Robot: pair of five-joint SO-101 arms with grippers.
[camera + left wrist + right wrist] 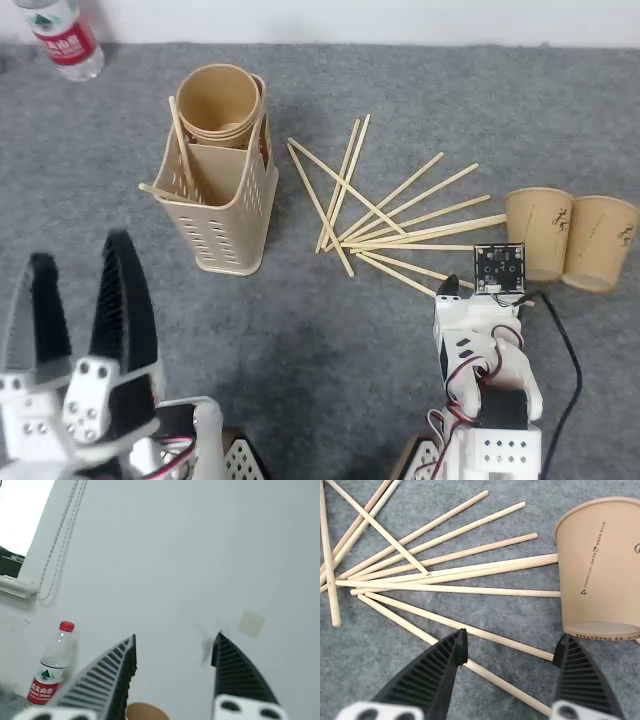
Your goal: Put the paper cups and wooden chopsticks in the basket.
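A beige slotted basket (228, 222) stands at the left-centre with nested paper cups (219, 101) and a few chopsticks (181, 140) in it. Several wooden chopsticks (400, 215) lie fanned on the grey mat. Two paper cups (540, 232) (600, 242) lie on their sides at the right. My right gripper (512, 640) is open, low over the chopsticks (445, 560) and just beside the nearer cup (600, 570). My left gripper (80, 252) is open and raised high at the near left, pointing at the wall (176, 640), holding nothing.
A plastic water bottle (62, 38) with a red label stands at the far left corner, also in the left wrist view (50, 670). The right arm (480, 340) rises from the near edge. Grey mat lies bare between the basket and that arm.
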